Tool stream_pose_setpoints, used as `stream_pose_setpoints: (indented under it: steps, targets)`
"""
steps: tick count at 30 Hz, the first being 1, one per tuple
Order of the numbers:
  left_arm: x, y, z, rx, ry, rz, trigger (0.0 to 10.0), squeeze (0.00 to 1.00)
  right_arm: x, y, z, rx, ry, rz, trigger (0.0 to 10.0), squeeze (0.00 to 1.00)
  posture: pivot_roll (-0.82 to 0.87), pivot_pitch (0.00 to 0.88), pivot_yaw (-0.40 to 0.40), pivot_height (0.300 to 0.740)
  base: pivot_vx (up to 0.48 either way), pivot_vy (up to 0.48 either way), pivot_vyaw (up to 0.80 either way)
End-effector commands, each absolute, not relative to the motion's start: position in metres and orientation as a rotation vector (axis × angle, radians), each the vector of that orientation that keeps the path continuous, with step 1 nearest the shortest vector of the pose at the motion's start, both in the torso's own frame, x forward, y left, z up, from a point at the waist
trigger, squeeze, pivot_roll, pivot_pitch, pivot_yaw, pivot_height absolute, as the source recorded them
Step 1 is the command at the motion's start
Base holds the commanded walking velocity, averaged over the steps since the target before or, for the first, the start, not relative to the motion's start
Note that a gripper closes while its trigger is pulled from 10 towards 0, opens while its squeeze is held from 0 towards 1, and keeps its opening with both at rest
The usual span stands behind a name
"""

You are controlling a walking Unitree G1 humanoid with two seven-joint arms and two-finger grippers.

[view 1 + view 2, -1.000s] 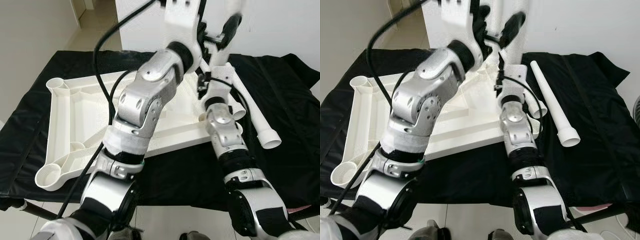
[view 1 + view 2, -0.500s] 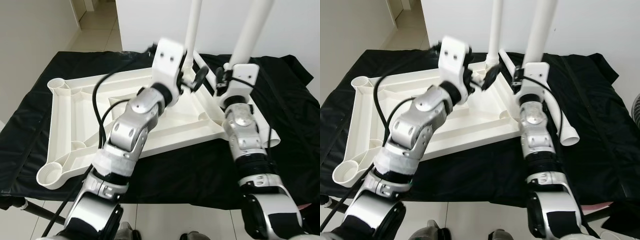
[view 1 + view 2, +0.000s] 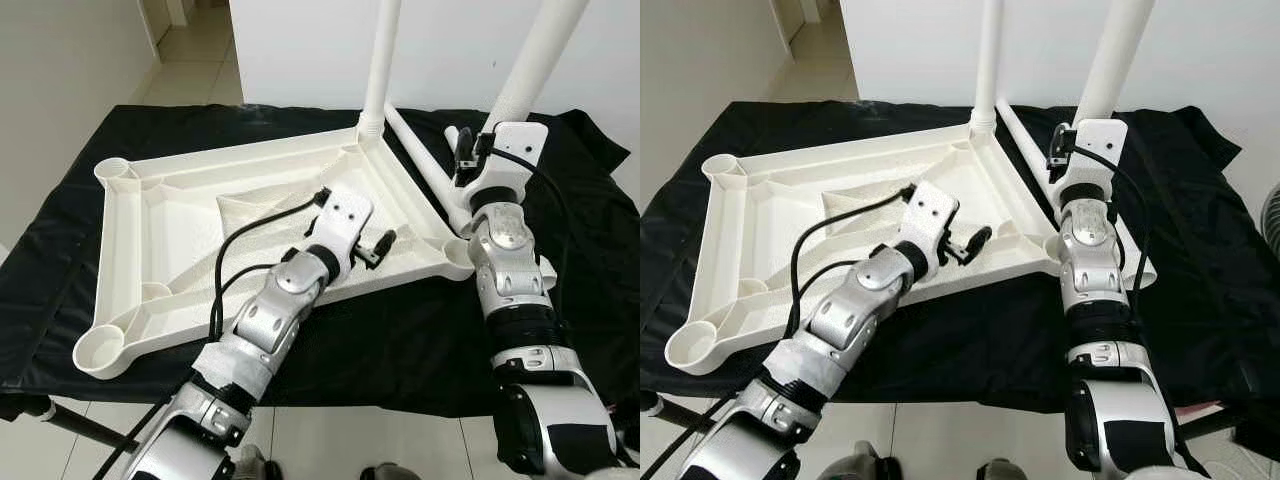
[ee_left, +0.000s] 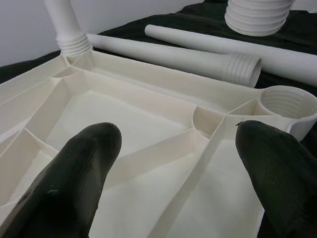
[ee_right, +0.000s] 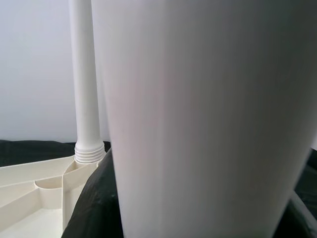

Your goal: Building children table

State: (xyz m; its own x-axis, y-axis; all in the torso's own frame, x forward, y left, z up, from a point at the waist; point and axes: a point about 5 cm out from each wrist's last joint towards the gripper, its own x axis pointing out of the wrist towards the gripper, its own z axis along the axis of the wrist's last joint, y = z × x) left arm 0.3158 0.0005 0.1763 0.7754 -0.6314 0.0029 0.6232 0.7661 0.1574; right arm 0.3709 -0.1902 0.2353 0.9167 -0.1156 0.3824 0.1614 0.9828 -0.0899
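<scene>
Lying upside down on the black-draped desk, the white plastic ribbed tabletop of your children's table shows its underside, with round sockets at the corners. One slim white plastic leg stands upright, screwed by its threaded end into the far corner socket.

Your right gripper is raised near the tabletop's right edge, its jaws closed around a second, thicker white tapered leg held nearly upright and leaning slightly to the right. In the right wrist view that leg fills the foreground between the black fingers, with the standing leg behind it. The socket at the near right corner sits empty just below your right arm.

Your left gripper hovers low over the tabletop's inner panel, jaws spread wide and holding nothing; the left wrist view shows both black fingertips apart above the ribs, aimed toward the empty threaded socket.

Two more white legs lie loose on the black cloth beyond the right edge: one running alongside the tabletop rim, another partly hidden behind your right arm.
</scene>
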Motion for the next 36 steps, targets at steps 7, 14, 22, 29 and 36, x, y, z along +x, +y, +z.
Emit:
stream_pose_setpoints:
  steps: [7,14,22,29,36]
  targets:
    - [0.295,-0.015,0.142,0.265,0.006,-0.979,10.0,0.00,0.369,-0.186,0.240,-0.126,-0.417,-0.130,10.0,0.00,-0.10,0.028,0.036,0.740,0.000,0.000,0.00]
    - [0.282,-0.027,0.138,0.321,-0.010,-1.121,10.0,0.00,0.370,-0.186,0.240,-0.133,-0.415,-0.128,10.0,0.00,-0.10,0.039,0.029,0.740,0.000,0.000,0.00]
    - [0.289,-0.038,0.136,0.359,0.012,-1.107,10.0,0.00,0.371,-0.187,0.243,-0.141,-0.418,-0.133,10.0,0.00,-0.11,0.051,0.034,0.740,0.000,0.000,0.00]
    - [0.301,-0.037,0.144,0.338,0.016,-1.054,10.0,0.00,0.370,-0.188,0.243,-0.139,-0.419,-0.142,10.0,0.00,-0.11,0.057,0.042,0.740,0.000,0.000,0.00]
    - [0.310,-0.036,0.148,0.313,0.041,-1.008,10.0,0.00,0.370,-0.187,0.243,-0.137,-0.419,-0.144,10.0,0.00,-0.11,0.060,0.043,0.740,0.000,0.000,0.00]
